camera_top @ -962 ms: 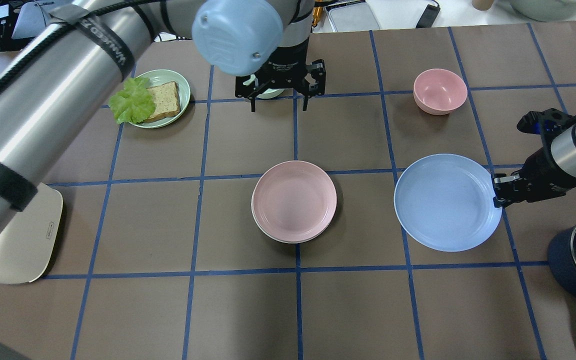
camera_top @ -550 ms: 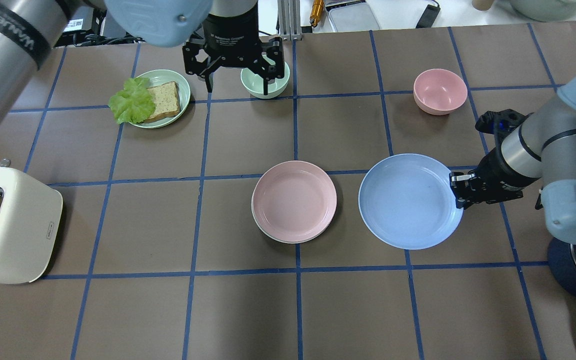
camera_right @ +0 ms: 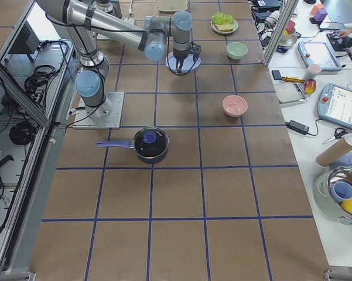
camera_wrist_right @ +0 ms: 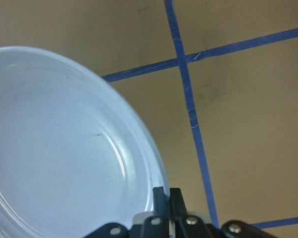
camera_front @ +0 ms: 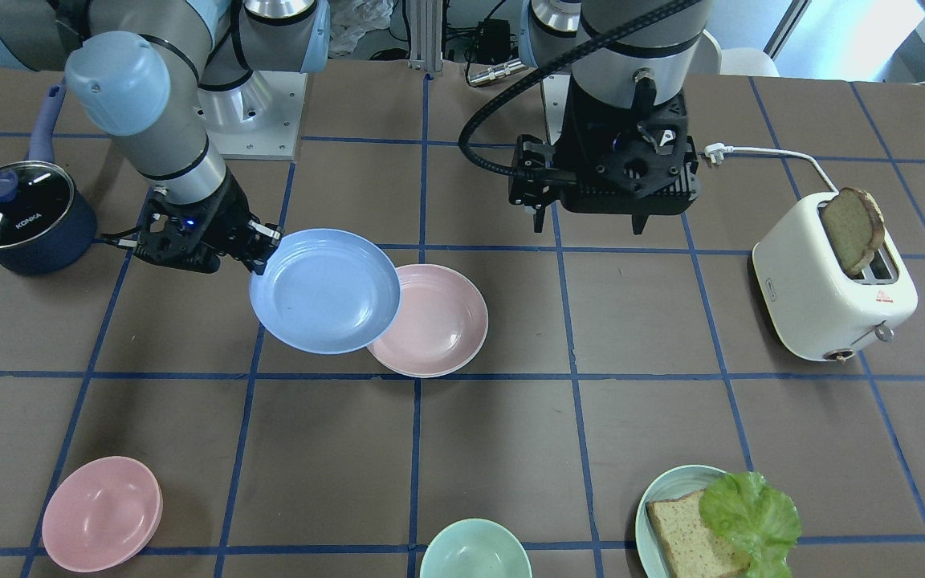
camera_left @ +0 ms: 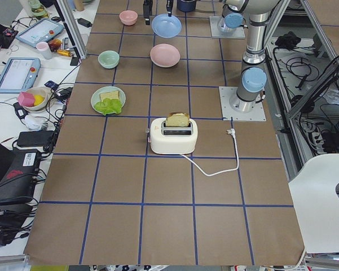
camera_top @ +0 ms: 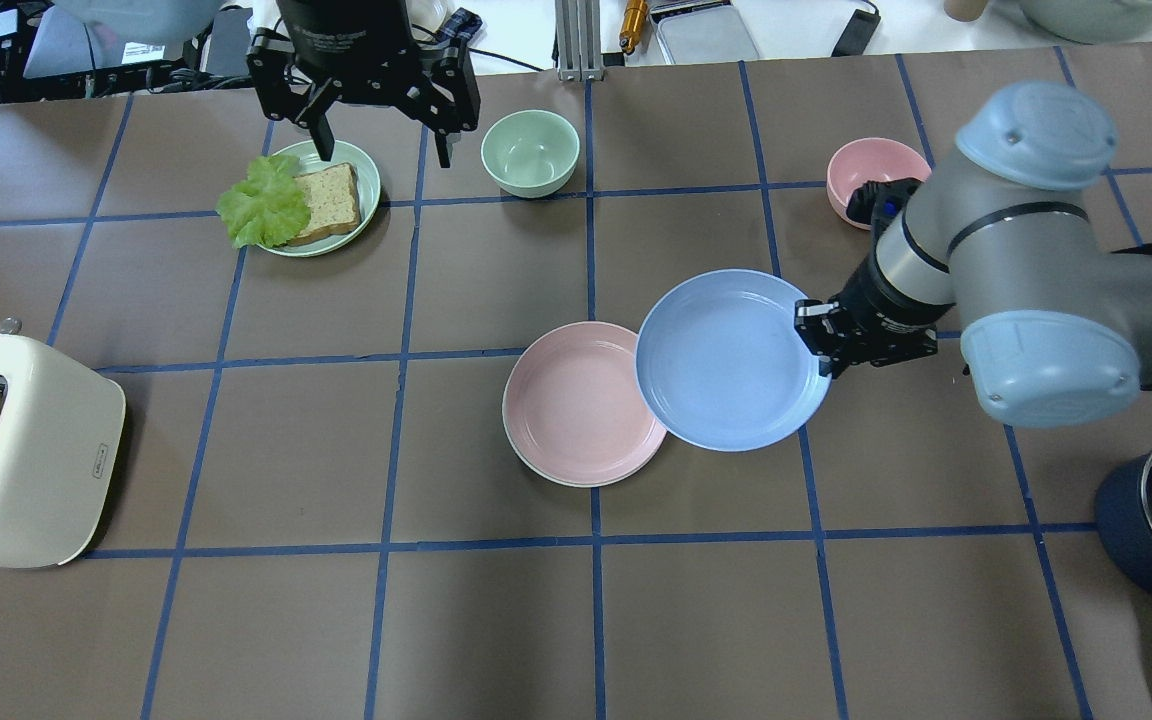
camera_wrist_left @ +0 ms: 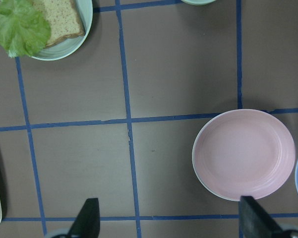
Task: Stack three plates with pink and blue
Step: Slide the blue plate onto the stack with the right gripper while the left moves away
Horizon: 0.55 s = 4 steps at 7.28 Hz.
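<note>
The blue plate hangs over the near rim of the pink plate, which sits on a cream plate at mid-table. My right gripper pinches the blue rim. My left gripper, fingers spread and empty, hovers high between the pink plate and the toaster.

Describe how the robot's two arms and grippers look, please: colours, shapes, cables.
The right arm and the left arm are silver tubes with rounded pale blue-grey joint caps. A black ribbed cable runs along the left arm. The left gripper and the right gripper are black, each with two thin fingers. A small blue light glows at the right wrist.
</note>
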Tool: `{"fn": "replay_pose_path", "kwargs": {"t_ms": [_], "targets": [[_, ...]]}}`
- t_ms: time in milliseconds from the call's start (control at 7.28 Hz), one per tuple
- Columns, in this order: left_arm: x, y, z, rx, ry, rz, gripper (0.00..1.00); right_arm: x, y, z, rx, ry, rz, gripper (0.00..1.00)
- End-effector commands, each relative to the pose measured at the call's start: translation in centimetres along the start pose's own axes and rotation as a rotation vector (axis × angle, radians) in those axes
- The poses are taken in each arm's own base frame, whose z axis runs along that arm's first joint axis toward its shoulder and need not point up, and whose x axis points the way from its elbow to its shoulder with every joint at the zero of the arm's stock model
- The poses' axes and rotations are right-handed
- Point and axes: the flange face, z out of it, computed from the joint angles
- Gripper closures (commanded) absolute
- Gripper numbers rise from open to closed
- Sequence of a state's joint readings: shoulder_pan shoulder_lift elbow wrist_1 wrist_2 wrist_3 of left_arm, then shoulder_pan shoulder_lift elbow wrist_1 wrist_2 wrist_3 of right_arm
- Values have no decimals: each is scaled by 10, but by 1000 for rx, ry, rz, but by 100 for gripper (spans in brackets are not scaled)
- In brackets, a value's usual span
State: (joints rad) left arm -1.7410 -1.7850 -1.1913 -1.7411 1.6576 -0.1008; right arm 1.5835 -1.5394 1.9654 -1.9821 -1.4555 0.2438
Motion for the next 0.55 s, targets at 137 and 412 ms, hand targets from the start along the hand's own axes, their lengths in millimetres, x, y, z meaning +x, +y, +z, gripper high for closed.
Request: {"fn": "replay_pose_path", "kwargs": {"t_ms": [137, 412], "targets": [[-48, 8, -19, 12, 6, 7, 0, -76, 14, 31, -8, 25, 29, 100], [-82, 6, -23, 16, 20, 13, 0, -80, 19, 41, -20, 42, 18, 100]]}}
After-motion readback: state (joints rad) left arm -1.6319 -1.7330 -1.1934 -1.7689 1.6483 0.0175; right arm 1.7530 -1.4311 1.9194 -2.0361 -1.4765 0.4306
